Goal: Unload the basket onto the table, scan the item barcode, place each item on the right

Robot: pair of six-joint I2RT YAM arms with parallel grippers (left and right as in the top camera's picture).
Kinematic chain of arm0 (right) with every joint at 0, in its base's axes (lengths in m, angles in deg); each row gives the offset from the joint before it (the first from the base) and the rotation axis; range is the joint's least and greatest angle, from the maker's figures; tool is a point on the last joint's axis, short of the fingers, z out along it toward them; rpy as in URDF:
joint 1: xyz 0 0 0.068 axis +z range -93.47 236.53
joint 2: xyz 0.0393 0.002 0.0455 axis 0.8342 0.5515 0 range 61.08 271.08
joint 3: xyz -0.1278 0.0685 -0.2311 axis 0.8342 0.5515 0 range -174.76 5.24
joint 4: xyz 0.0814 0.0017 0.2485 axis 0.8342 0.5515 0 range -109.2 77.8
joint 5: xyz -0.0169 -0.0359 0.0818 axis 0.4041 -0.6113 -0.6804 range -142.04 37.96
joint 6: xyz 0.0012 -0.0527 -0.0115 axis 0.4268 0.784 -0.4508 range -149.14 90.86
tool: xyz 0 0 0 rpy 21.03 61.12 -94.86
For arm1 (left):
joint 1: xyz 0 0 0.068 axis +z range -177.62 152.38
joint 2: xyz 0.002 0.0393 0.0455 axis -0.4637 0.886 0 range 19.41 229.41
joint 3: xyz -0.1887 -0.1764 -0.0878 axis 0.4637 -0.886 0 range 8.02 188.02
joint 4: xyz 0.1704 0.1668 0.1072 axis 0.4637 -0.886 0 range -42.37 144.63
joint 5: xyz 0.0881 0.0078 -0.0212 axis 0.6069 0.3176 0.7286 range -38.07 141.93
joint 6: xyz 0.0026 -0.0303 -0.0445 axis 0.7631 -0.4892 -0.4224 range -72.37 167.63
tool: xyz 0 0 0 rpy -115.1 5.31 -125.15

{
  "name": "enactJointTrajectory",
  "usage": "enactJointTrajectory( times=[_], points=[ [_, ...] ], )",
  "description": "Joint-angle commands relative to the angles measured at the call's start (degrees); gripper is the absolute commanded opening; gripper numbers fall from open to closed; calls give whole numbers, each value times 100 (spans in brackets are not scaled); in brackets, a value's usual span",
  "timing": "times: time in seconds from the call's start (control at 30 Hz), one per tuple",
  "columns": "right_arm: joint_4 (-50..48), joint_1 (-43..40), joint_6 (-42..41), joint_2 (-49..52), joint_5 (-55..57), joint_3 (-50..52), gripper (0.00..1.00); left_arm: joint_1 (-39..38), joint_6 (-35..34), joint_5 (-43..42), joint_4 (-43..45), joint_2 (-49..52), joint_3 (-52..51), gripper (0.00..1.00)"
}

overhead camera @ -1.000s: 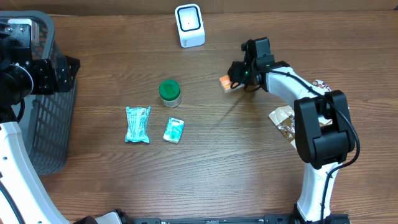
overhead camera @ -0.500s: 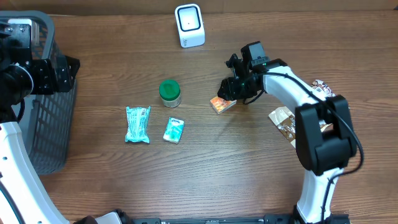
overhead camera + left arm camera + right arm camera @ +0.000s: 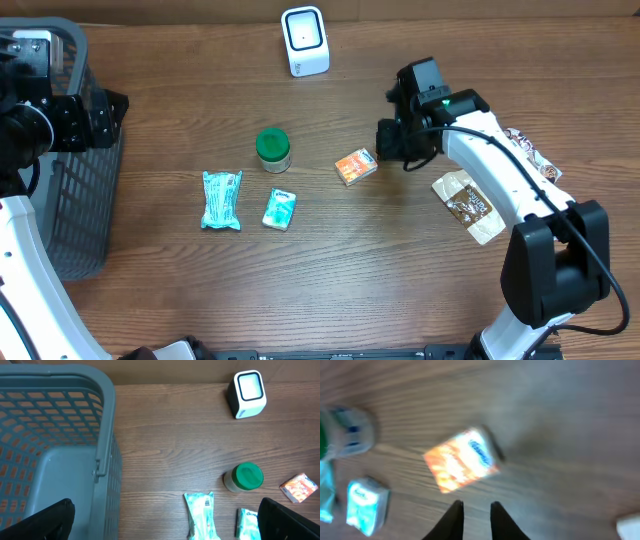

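Wood table (image 3: 330, 260) — I see bare room around the orange box (image 3: 356, 166), lying flat right of the jar (image 3: 273, 149). Right gripper (image 3: 472, 510) nearly closed, empty, just beside it — left gripper (image 3: 165, 522) wide open by the basket (image 3: 106, 420).

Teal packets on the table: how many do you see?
2. The long teal packet lies left of the small teal packet, both below the green-lidded jar. None seems hidden.

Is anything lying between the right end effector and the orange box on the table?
Nothing: in the overhead view only bare wood separates the right end effector from the orange box. The right wrist view agrees, showing the box just beyond the fingertips.
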Motion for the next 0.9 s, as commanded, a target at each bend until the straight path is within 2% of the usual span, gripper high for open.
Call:
enactJointTrajectory(
  times=[0.0,0.17,0.4,0.7,0.87],
  points=[
    [52,142,-1132,37,439,319,18,-2,107,-101,2,20,-17,100],
    [-404,304,-1834,37,435,901,5,-2,109,-101,2,20,-17,99],
    [-1585,326,-2389,48,490,1558,4,-2,109,-101,2,20,-17,100],
    [-3073,326,-2328,50,844,1956,4,-2,107,-101,2,20,-17,100],
    [-4212,326,-1635,59,708,2011,4,-2,107,-101,2,20,-17,100]
  ],
)
